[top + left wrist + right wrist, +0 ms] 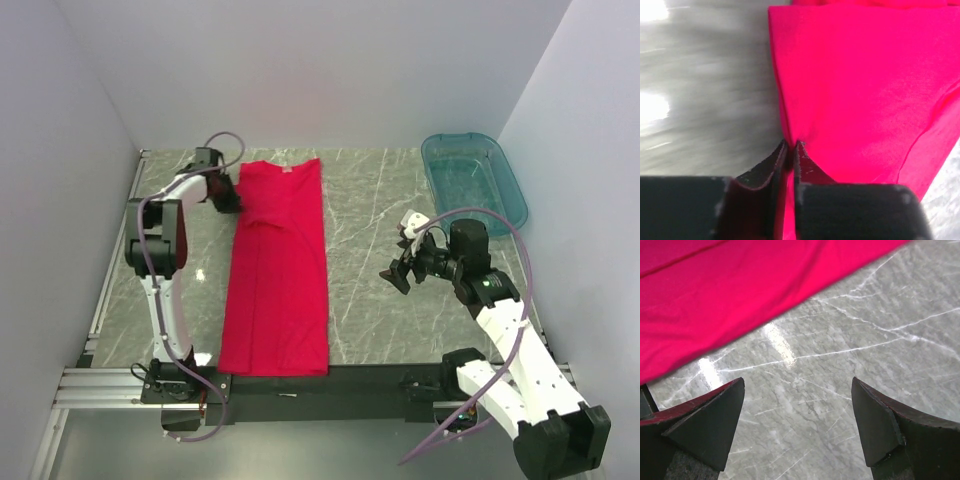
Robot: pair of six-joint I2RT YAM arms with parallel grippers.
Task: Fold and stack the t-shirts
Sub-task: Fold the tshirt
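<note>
A bright red t-shirt (277, 270) lies as a long narrow strip down the marble table, collar end at the far side. My left gripper (231, 203) is at its upper left edge, near the sleeve. In the left wrist view the jaws are shut on a pinch of the t-shirt (855, 90), with red cloth running down between the fingers (812, 172). My right gripper (399, 272) hovers over bare marble to the right of the shirt, open and holding nothing. The right wrist view shows its two fingertips (722, 412) wide apart and the t-shirt's edge (715, 300) beyond them.
A teal translucent plastic bin (473, 180) stands at the far right of the table. White walls close in the back and both sides. A metal rail (110, 385) runs along the near edge by the arm bases.
</note>
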